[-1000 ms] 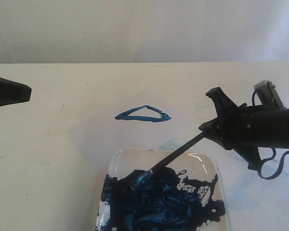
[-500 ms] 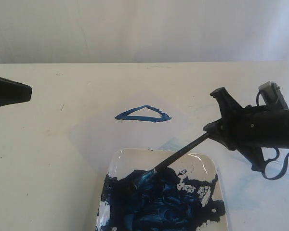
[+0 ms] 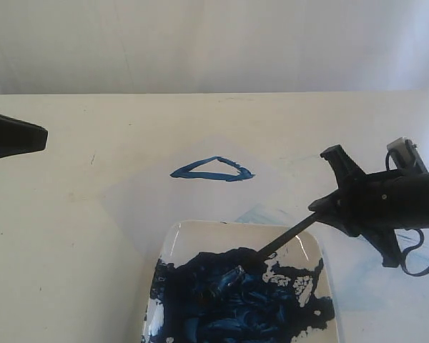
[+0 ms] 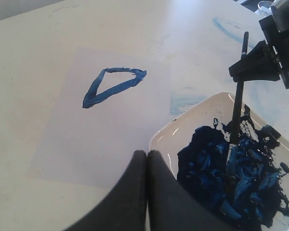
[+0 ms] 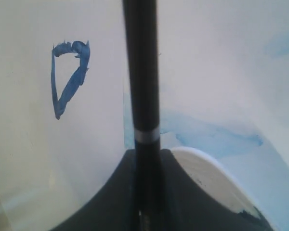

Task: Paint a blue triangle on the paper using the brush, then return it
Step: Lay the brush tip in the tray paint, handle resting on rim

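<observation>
The blue triangle is painted on the paper, a pale sheet lying cornerwise on the cream table. My right gripper is shut on the black handle of the brush. The brush slants down to the left, and its bristle end rests in the thick blue paint on the white plate. My left gripper is shut and empty, and sits at the left edge of the exterior view, apart from the paper.
The plate stands at the table's front, just in front of the paper's near corner. Pale blue smears mark the table beside the plate and to its right. A white wall backs the table's far edge.
My right gripper has sunk lower and drifted right with the brush. The brush end has slid further into the paint mass on the plate. The left arm has not moved.
</observation>
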`<state>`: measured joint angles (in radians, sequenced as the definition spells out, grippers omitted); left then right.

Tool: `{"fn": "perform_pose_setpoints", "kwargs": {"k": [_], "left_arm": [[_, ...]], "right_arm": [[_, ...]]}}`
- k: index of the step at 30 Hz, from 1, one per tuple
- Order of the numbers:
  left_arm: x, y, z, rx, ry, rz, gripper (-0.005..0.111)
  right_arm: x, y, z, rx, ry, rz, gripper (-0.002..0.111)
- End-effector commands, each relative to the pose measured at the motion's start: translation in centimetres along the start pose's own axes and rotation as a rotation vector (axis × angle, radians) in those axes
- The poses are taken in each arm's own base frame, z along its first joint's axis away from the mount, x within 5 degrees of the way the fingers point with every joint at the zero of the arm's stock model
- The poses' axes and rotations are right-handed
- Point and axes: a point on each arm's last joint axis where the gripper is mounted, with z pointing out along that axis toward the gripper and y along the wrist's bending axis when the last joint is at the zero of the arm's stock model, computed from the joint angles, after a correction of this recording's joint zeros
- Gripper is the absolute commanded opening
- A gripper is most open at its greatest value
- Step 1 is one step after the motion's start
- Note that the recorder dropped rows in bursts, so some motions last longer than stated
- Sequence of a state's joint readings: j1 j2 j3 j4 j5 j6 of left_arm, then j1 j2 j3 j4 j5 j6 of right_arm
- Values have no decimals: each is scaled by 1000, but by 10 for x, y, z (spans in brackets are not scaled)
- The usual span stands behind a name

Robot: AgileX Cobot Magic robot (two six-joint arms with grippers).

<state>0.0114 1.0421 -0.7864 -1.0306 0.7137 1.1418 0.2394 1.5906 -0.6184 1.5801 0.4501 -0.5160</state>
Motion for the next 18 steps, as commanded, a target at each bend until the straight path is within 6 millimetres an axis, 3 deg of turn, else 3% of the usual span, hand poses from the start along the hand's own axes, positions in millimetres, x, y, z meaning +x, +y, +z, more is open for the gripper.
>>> {"fn": "perform_pose_setpoints", "kwargs": {"k": [1, 13, 18], "left_arm": [[0, -4, 0, 23, -18, -20, 0], [0, -4, 0, 23, -18, -20, 0], [0, -4, 0, 23, -18, -18, 0]], "right_arm": [[-4, -4, -1, 27, -34, -1, 0], [-10, -10, 0, 81, -95, -26, 1], [-11, -10, 0, 88, -107, -26, 17]]}}
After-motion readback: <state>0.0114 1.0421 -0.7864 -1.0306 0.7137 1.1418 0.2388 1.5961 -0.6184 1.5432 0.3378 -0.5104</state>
